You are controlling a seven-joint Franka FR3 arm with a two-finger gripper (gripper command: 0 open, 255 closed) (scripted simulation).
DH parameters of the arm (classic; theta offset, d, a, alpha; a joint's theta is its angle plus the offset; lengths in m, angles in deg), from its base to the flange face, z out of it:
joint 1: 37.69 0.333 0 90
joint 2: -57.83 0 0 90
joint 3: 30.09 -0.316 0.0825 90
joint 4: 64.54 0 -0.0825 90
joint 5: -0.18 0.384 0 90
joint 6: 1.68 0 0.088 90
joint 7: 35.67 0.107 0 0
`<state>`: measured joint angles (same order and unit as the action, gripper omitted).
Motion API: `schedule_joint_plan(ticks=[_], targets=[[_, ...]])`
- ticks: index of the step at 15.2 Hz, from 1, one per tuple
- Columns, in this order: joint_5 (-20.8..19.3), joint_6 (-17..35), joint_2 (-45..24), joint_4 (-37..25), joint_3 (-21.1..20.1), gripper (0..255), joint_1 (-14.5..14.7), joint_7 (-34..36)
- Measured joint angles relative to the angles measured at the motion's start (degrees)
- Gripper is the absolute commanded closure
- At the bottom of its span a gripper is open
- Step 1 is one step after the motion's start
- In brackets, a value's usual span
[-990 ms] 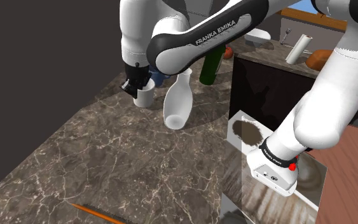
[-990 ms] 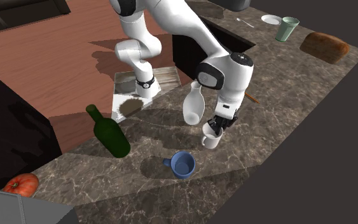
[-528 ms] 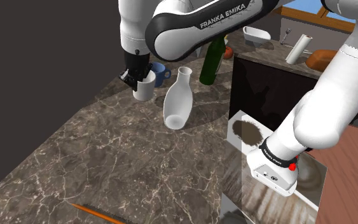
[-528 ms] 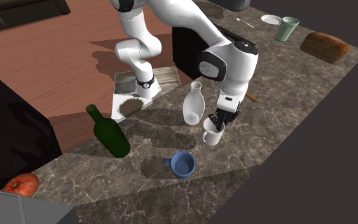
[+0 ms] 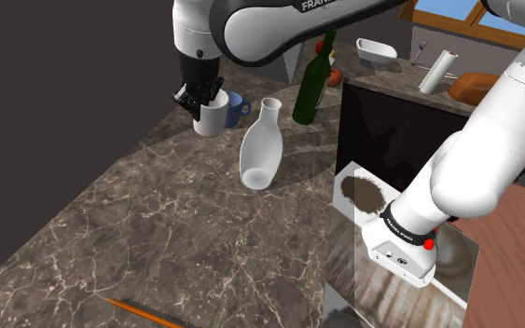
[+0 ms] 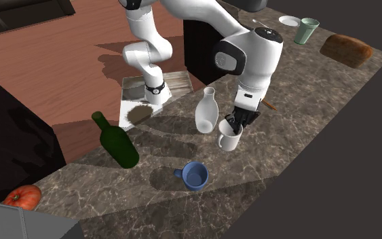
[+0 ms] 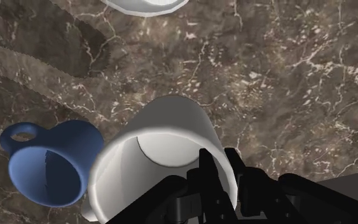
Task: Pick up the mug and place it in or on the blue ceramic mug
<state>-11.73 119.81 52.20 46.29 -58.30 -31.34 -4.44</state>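
Observation:
A plain white mug (image 5: 212,118) hangs tilted a little above the dark marble counter, with my black gripper (image 5: 200,96) shut on its rim. One finger is inside the white mug (image 7: 165,149) and one outside, as the gripper (image 7: 220,173) appears in the wrist view. The blue mug (image 7: 49,167) stands upright on the counter right beside it, handle turned away. In the second exterior view the white mug (image 6: 229,136) under the gripper (image 6: 235,123) is up and right of the blue mug (image 6: 195,175). In the shoulder view the blue mug (image 5: 236,107) peeks out behind the white one.
A white vase (image 5: 260,147) stands close to the held mug, a green bottle (image 5: 311,84) further back. A red fruit (image 6: 23,197), a green cup (image 6: 307,30), a bread loaf (image 6: 346,49) and a plate (image 6: 289,21) sit at the counter's ends. An orange pencil (image 5: 139,312) lies near the front.
The gripper has risen with the white mug clasped in it, lifting it off the counter. The blue mug and vase have stayed put.

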Motion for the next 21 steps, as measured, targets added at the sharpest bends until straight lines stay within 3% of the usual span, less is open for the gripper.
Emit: schedule_joint_plan(ticks=[12,21], targets=[[1.9,-8.6,1.9,-7.1,-0.2,255,-0.1,-2.1],[3.5,-9.0,1.9,-9.0,4.5,255,-5.7,-13.1]])
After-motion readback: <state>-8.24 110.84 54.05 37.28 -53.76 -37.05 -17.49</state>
